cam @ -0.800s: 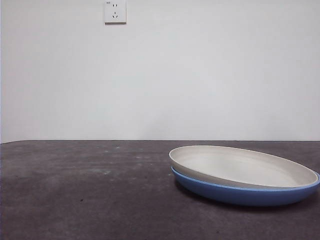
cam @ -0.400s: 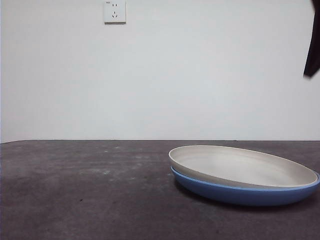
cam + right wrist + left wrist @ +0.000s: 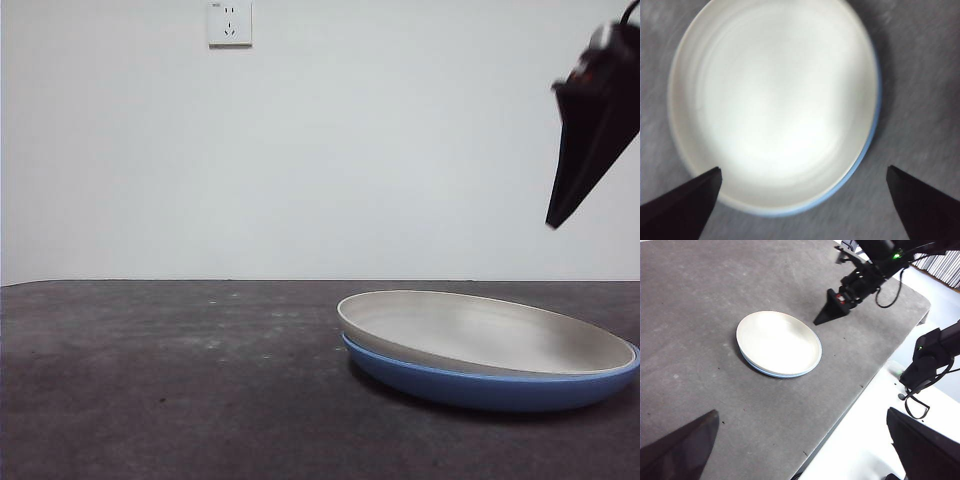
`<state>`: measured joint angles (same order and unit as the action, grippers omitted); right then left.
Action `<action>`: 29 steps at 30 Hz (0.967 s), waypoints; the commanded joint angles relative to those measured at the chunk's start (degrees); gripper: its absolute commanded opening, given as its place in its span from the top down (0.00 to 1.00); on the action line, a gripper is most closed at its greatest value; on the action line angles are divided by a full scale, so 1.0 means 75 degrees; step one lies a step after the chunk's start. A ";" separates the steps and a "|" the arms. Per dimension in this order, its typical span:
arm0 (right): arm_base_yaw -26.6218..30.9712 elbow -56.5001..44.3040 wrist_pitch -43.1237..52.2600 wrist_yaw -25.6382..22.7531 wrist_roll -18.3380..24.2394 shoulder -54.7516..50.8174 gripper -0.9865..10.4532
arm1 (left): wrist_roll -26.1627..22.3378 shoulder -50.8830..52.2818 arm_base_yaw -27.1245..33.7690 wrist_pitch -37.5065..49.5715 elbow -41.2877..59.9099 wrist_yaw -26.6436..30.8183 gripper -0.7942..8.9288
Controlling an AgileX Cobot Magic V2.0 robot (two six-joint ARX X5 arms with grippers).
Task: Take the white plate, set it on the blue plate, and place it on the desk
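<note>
Right tool [image 3: 592, 150], black wedge-shaped jaws spread wide, hangs at upper right of the front view above the matte cream white plate [image 3: 487, 333], nested in the glossy blue plate [image 3: 480, 388] on the speckled counter [image 3: 170, 380]. Left tool [image 3: 800, 450] is open too.

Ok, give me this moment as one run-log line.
white plate: nested in blue plate on desk | right gripper: open, above the plates, not touching | left gripper: open, off to the side
</note>
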<state>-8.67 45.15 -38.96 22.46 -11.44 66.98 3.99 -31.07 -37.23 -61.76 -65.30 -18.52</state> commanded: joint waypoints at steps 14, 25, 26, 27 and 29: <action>0.0425 0.0032 0.1472 0.0868 -0.0023 0.2323 0.41 | -0.0621 -0.0055 -0.0032 0.0641 -0.0085 -0.0047 0.37; 0.0425 0.0032 0.1795 0.0944 -0.0015 0.2669 0.57 | -0.0615 -0.0055 -0.0032 0.0638 -0.0085 -0.0047 0.37; 0.0431 0.0032 0.1795 0.0944 -0.0015 0.2693 0.62 | -0.0615 -0.0055 -0.0032 0.0638 -0.0085 -0.0047 0.37; 0.0434 0.0032 0.1789 0.0944 -0.0017 0.2704 0.65 | -0.0615 -0.0055 -0.0032 0.0638 -0.0085 -0.0047 0.37; 0.0434 0.0032 0.1778 0.0927 -0.0032 0.2757 0.71 | -0.0618 -0.0055 -0.0032 0.0638 -0.0085 -0.0047 0.37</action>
<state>-5.39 45.15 -25.89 29.28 -11.60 86.30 0.43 -31.07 -37.23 -57.58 -65.30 -18.55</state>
